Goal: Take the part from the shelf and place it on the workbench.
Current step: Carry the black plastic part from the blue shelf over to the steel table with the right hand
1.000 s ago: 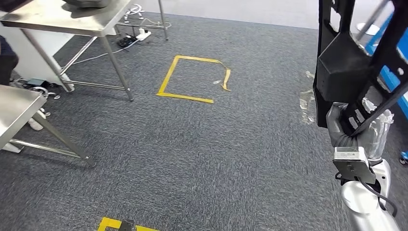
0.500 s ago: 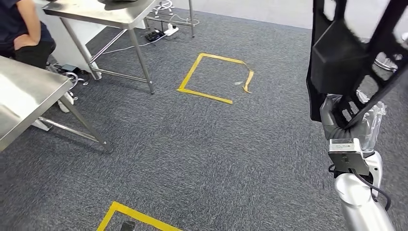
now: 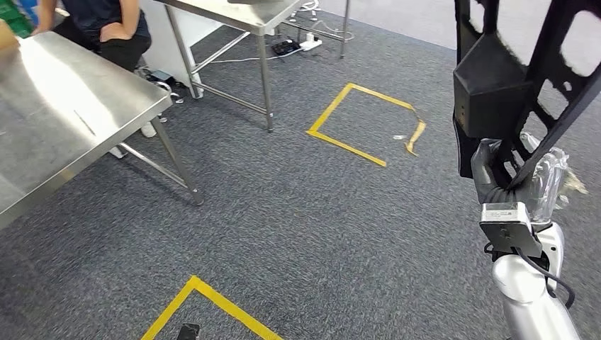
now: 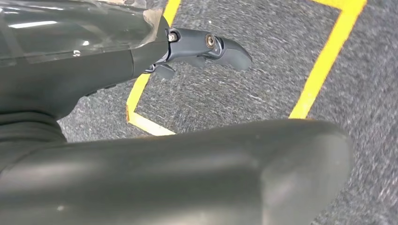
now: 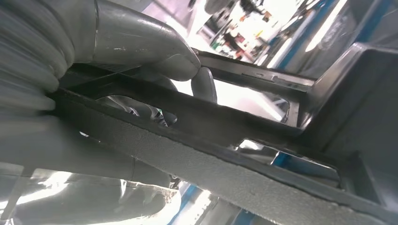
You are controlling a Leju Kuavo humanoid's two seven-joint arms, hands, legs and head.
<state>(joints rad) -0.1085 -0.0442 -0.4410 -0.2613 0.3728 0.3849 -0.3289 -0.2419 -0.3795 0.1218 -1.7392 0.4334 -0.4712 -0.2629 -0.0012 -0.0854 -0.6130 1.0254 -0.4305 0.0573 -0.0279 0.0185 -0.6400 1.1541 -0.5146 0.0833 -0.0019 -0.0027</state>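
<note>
Head view gives you the right hand (image 3: 504, 177) wrapped around a bar of the black part (image 3: 507, 85), which is raised upright at the right side, well away from the workbench (image 3: 64, 120) at the left. Your right wrist view confirms it: thumb and fingers (image 5: 141, 47) clamp a dark bar of the part (image 5: 234, 154). Your left hand (image 4: 202, 47) hangs over grey carpet (image 3: 298, 212) marked with yellow tape (image 4: 324, 61), fingers loose and grasping nothing (the thumb blocks much of that view). A person (image 3: 106, 25) sits behind the workbench.
</note>
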